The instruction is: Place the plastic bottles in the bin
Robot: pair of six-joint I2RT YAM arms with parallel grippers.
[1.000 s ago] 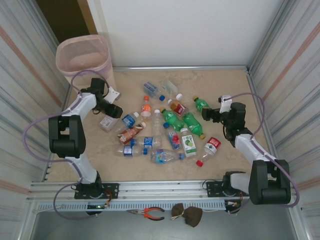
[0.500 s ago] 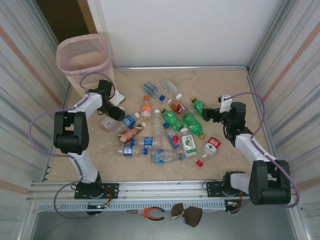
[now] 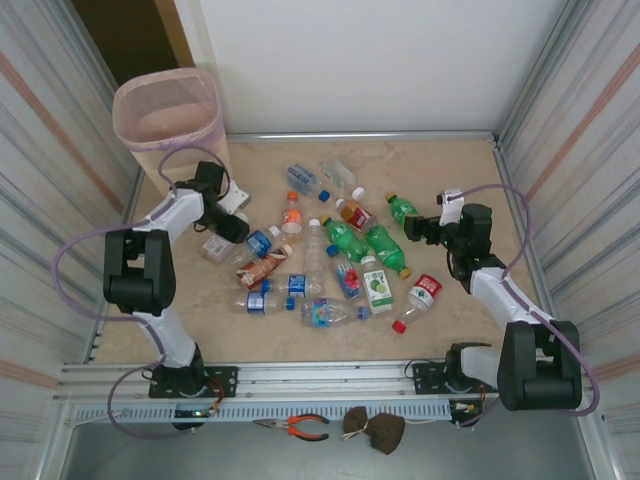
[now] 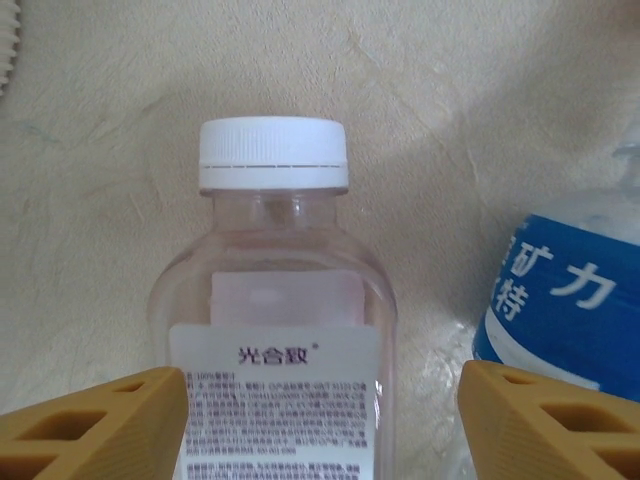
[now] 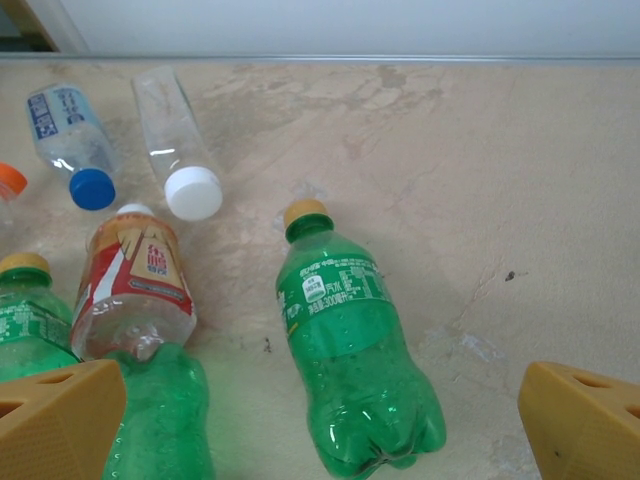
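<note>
Clear plastic with a white cap: one bottle [image 4: 275, 330] lies flat on the table [image 4: 480, 120] between the left gripper's [image 4: 320, 390] parted, empty fingers. Its long axis runs straight ahead, cap farthest away. The bin [image 3: 130, 100] stands far left, nearest this arm. The right gripper [image 5: 320, 395] gapes wide and empty over a green bottle [image 5: 350, 350].

Light: bright, even, diffuse, from overhead.
Shadows: soft and short on the desk [image 3: 460, 170], under the arms and bottles. In the left wrist view, a faint grey shadow lies right of the white-capped bottle [image 4: 273, 300].
Glare: back wall [image 3: 370, 60] near washed-out; small glints on the green bottle [image 5: 350, 340].
Focus: white-capped bottle's label crisp; blue-labelled bottle [image 4: 570, 300] slightly soft at the frame edge.
Distortion: side walls [image 3: 60, 150] splay outward in the top view.
</note>
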